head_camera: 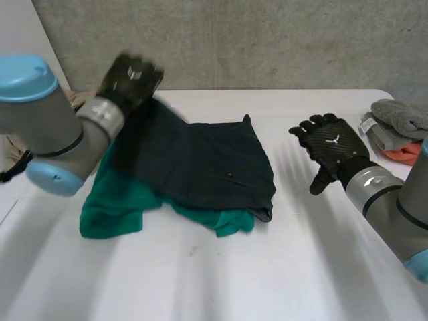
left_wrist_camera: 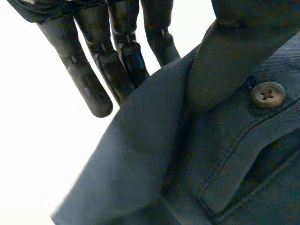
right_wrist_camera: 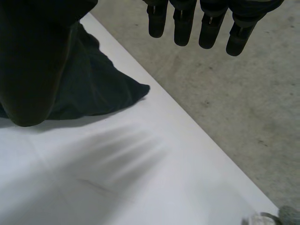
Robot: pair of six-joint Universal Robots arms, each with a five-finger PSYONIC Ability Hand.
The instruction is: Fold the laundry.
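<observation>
Two spare items, grey cloth [head_camera: 401,115] and orange cloth [head_camera: 403,155], heaped at the table's [head_camera: 267,267] far right edge | dark shorts [head_camera: 200,160] mid-table, lying over green garment [head_camera: 110,210] | left hand [head_camera: 130,80] pinches shorts' raised far-left corner, fingers straight | right hand [head_camera: 331,147] right of shorts, above table, fingers spread wide, holding nothing

White table [head_camera: 267,267], grey concrete wall [head_camera: 267,40]
</observation>
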